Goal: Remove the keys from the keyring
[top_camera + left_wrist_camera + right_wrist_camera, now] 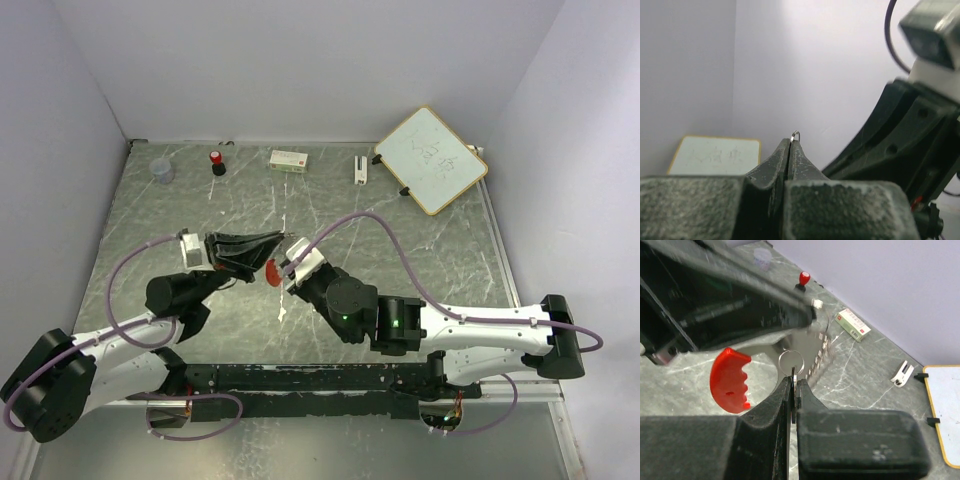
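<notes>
The right gripper is clamping fully shut on the keys, only a silver sliver showing at its tips, with the keyring standing just beyond them and a red tab sitting to their left. The left gripper is squeezing shut on a thin metal loop poking past its fingertips

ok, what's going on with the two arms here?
Both arms meet above the middle of the table. The left gripper has its fingers shut on a small metal ring, with only its loop showing at the tips. The right gripper is shut on a thin metal piece, probably a key, just under the keyring. A red fob hangs beside it. Can't tell if any key is off.
</notes>
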Tool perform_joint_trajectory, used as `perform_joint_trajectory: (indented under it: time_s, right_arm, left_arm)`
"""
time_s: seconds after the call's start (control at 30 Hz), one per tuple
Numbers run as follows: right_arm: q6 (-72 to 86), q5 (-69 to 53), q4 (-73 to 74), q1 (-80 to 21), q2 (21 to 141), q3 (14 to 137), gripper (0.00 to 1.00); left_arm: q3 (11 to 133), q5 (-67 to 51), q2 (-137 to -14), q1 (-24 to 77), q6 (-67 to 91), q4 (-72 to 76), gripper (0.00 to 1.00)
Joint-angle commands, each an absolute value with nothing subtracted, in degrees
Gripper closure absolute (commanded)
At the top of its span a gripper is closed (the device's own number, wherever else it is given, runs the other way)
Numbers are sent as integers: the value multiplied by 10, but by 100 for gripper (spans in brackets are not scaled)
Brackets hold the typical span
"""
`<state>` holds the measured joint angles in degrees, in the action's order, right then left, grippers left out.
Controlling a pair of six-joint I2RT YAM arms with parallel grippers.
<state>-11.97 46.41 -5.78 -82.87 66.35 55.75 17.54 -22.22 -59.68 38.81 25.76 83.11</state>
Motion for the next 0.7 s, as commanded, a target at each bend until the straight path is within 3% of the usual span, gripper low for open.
perform_joint_trajectory:
  time_s: [0.0,0.27,0.53,0.67]
  right_arm:
    - [-103,455,-43,-827,651,539,100]
    - [-109,470,-41,-827,646,538,100]
    - [-122,550,-27,-812,591,543,100]
    - [-79,522,-8,-747,571,550,100]
  left_arm:
    - [175,-185,-602,387,288,969,93]
    - [169,-176,-633,386,309,1021,93]
    - [167,-133,-547,386,223,809,93]
    - [177,-99,-523,387,184,680,93]
